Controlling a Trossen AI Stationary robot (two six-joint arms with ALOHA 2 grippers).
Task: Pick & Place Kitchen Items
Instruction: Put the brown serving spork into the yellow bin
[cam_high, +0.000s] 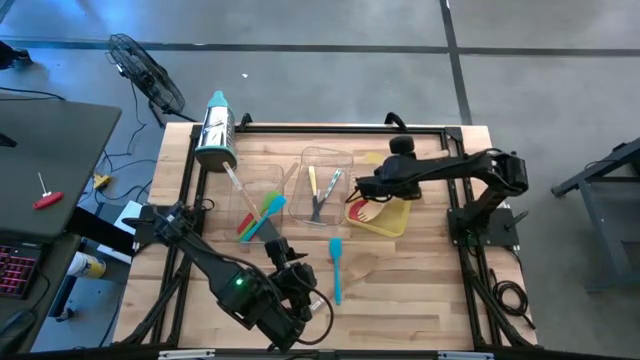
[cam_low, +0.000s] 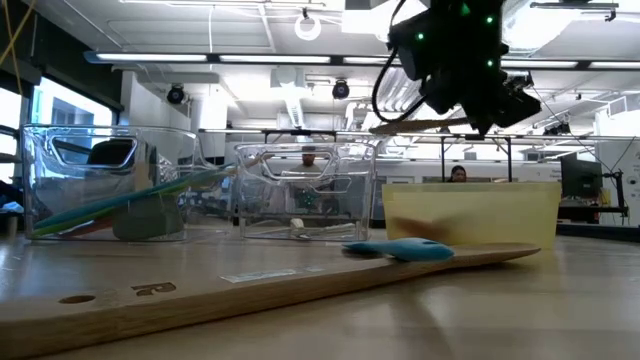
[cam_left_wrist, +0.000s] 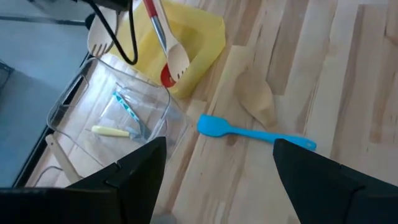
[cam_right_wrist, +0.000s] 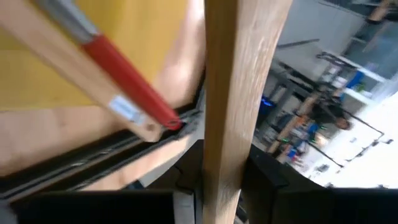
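Wooden fork (cam_right_wrist: 233, 93), light and stiff, sits clamped mid-handle in our right gripper (cam_high: 366, 186) above the yellow bin (cam_high: 395, 218). Left gripper (cam_high: 296, 285) waits open near the blue spatula (cam_high: 336, 266); we would grip its handle.

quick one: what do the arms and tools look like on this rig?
Both arms are dark, near-black, jointed links with black cables alongside. The left arm shows a green light near its wrist; the low view shows green lights on the right arm too. Left tool: two broad, flat black fingers. Right tool: dark, blocky.
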